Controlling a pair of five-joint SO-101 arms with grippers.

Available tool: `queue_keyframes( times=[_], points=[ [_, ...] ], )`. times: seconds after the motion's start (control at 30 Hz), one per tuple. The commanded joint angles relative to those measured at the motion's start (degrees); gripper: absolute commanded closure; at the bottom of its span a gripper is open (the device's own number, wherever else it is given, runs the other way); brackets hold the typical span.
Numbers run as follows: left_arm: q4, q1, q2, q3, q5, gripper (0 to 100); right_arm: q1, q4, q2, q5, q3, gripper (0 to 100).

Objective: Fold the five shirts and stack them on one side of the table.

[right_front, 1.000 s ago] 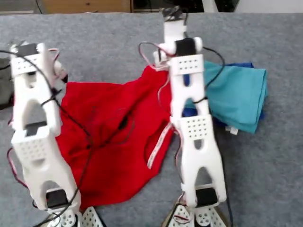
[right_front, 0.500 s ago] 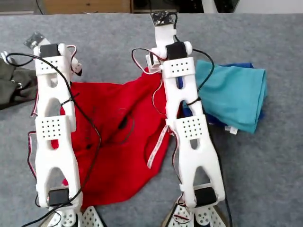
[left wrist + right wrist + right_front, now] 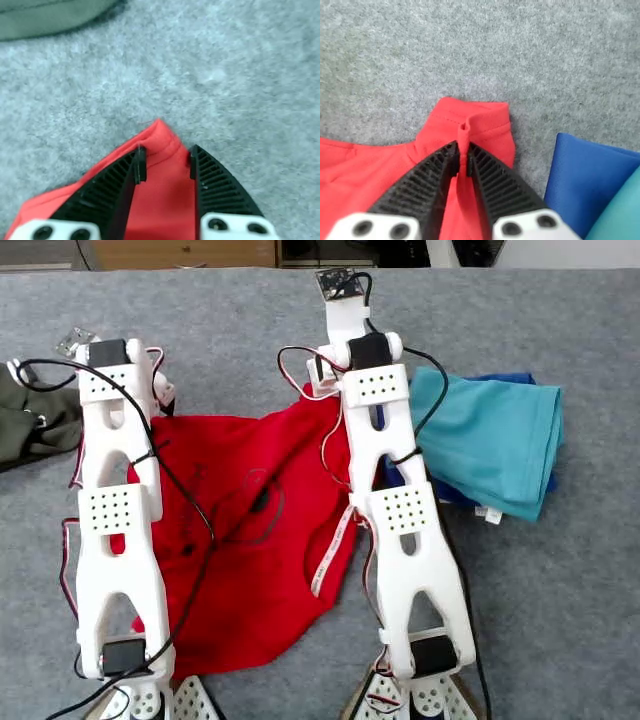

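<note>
Best to close the left gripper (image 3: 166, 160), parted narrowly astride one far corner of the red shirt (image 3: 250, 580) spread on the counter (image 3: 560, 620), before lifting evenly with the right gripper (image 3: 462, 152), clamped on a pinched ridge at the other corner, both arms stretched forward side by side.

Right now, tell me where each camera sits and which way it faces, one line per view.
High view: fixed above the table, looking down; left arm and right arm stretch over the red shirt, teal shirt beside it.
Left wrist view: on the left arm, looking past the left gripper, open astride a red shirt corner.
Right wrist view: on the right arm, looking past the right gripper, shut on a red fold; blue shirt nearby.
Shared: all three show the red shirt.
</note>
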Motion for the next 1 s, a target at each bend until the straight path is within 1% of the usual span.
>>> queue_keyframes(
  times=[0.0, 0.1, 0.17, 0.4, 0.53, 0.63, 0.7, 0.97],
  points=[
    [-0.2, -1.1, 0.1, 0.0, 0.4, 87, -0.7, -1.0, -0.6, 0.0, -2.3, 99.7],
    [-1.3, -2.5, 1.4, 0.0, 2.7, 95, -0.7, -1.0, -0.6, 0.0, -2.3, 99.7],
    [-1.8, -3.4, 1.6, 0.0, 3.0, 98, -0.7, -1.0, -0.6, 0.0, -2.3, 99.7],
    [-1.6, -4.5, 1.2, -1.5, 2.5, 98, -1.0, -1.1, -0.5, 0.0, -2.2, 99.7],
    [2.3, -4.1, -0.8, -9.5, -2.7, 98, -1.5, -2.4, -1.7, 0.0, -2.4, 99.7],
    [3.3, -3.6, -3.8, -14.8, -8.6, 98, -1.4, -1.4, -6.1, 0.0, -2.3, 99.7],
    [3.3, -3.3, -7.9, -13.9, -13.6, 98, -1.5, -0.6, -9.8, 0.0, -2.4, 99.7],
    [3.3, -4.7, -27.5, -10.5, -29.4, 98, -1.2, 1.6, -32.2, 0.3, -2.3, 99.7]
  ],
)
